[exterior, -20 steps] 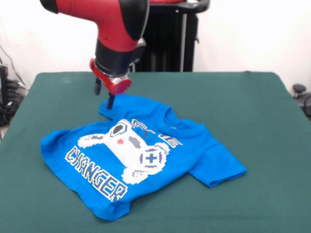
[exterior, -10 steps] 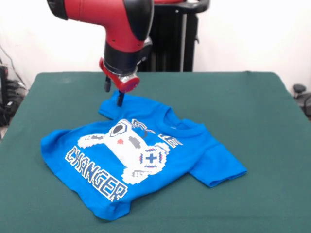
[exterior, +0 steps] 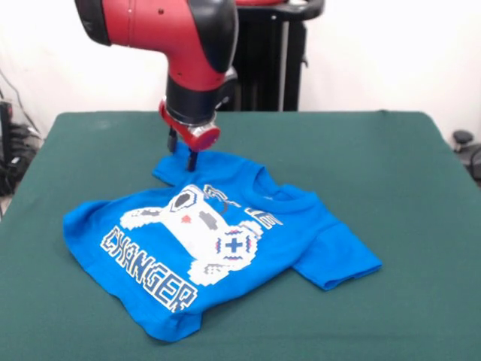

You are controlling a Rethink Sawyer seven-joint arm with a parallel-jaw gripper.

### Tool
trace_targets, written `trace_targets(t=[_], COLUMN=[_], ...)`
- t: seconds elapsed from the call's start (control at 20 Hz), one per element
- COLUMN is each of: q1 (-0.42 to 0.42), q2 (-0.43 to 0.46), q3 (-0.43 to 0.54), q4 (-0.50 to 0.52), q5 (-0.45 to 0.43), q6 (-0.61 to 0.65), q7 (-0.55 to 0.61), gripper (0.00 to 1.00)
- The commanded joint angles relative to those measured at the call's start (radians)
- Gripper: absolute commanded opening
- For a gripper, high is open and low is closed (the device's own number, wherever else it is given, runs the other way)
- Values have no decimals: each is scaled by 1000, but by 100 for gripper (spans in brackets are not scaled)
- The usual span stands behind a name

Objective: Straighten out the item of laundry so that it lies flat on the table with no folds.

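- The blue T-shirt (exterior: pixel 218 241) lies print-up near the middle of the green table (exterior: pixel 391 165), its near hem bunched and its right-hand sleeve creased.
- At the far sleeve, the gripper (exterior: pixel 183 150) hangs just above the cloth, its two fingers parted and holding nothing.
- My advice: pinch only that sleeve's top layer, then draw it outward, low.

— What do you look like from out there?

— My glossy red rounded arm shell (exterior: pixel 161 26) is fat and smooth, with tiny dark screw dots and black sections at the joints.

— And lower down?

— A black cylindrical wrist collar (exterior: pixel 192 101), then a red disc-shaped flange (exterior: pixel 197 134). Below it, my small black two-fingered gripper (exterior: pixel 184 153), with thin dark prongs.
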Motion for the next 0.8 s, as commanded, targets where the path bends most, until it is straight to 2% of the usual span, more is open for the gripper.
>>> trace_targets(t=[0.05,0.2,0.4,0.45,0.8], q1=[-31,-60,-34,-30,-59], q2=[189,198,200,198,158], q3=[150,176,153,150,191], q4=[45,54,39,35,61], q5=[-52,-55,-92,-108,-74], q6=[-208,-222,-231,-234,-189], q7=[-69,-89,-85,-89,-106], gripper=[100,100,100,0,0])
